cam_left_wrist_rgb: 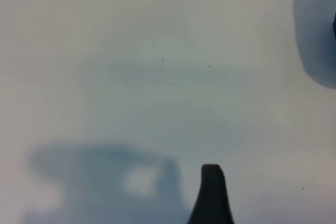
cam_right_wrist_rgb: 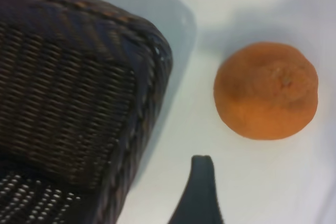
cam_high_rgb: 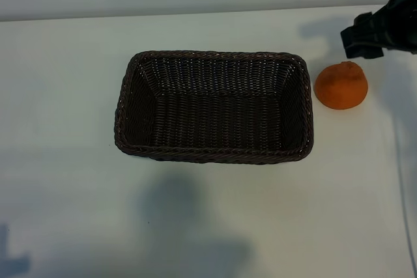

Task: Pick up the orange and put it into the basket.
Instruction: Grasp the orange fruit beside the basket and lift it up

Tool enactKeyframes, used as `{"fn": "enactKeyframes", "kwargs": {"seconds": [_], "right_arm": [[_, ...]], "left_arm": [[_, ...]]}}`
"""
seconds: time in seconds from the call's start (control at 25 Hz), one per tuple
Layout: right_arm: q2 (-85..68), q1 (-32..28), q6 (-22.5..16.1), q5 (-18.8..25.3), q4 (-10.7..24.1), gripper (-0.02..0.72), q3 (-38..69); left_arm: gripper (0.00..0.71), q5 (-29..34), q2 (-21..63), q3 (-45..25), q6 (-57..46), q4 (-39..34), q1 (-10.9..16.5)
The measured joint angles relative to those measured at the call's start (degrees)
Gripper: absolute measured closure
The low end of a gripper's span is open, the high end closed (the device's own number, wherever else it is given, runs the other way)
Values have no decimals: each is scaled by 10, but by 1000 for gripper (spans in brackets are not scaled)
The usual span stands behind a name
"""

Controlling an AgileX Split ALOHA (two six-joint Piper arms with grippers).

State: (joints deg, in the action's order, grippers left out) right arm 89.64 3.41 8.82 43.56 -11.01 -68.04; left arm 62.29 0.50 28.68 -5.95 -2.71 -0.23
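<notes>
The orange (cam_high_rgb: 341, 85) lies on the white table just right of the dark brown wicker basket (cam_high_rgb: 130, 105), apart from its rim. The basket holds nothing. My right gripper (cam_high_rgb: 365, 36) hovers beyond the orange at the far right edge, open and holding nothing. In the right wrist view the orange (cam_right_wrist_rgb: 265, 91) lies past one dark fingertip (cam_right_wrist_rgb: 202, 174), with the basket's corner (cam_right_wrist_rgb: 152, 61) beside it. Of my left gripper only one dark fingertip (cam_left_wrist_rgb: 211, 187) shows, over bare table; it stands open with nothing in it and is outside the exterior view.
The white table (cam_high_rgb: 65, 213) stretches around the basket on every side. Its far edge (cam_high_rgb: 195, 16) runs along the back, close behind the right arm. Soft shadows fall on the near side.
</notes>
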Motion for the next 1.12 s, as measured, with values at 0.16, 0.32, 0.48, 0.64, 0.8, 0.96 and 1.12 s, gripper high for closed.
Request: {"fn": "enactKeyframes", "kwargs": {"seconds": [0.16, 0.32, 0.48, 0.64, 0.8, 0.96, 1.12], "right_arm": [[33, 0, -6, -4, 4, 109, 0], [60, 0, -22, -9, 4, 109, -19], [93, 0, -34, -14, 4, 109, -48], [123, 0, -45, -21, 11, 109, -62], [152, 0, -66, -29, 20, 109, -76], [178, 0, -71, -30, 23, 109, -90], [195, 0, -80, -35, 44, 109, -96]], "left_arm": [[139, 0, 0, 0, 0, 0, 0], [139, 0, 0, 0, 0, 0, 0], [139, 0, 0, 0, 0, 0, 0], [139, 0, 0, 0, 0, 0, 0], [139, 0, 0, 0, 0, 0, 0], [139, 0, 0, 0, 0, 0, 0], [139, 0, 0, 0, 0, 0, 0]]}}
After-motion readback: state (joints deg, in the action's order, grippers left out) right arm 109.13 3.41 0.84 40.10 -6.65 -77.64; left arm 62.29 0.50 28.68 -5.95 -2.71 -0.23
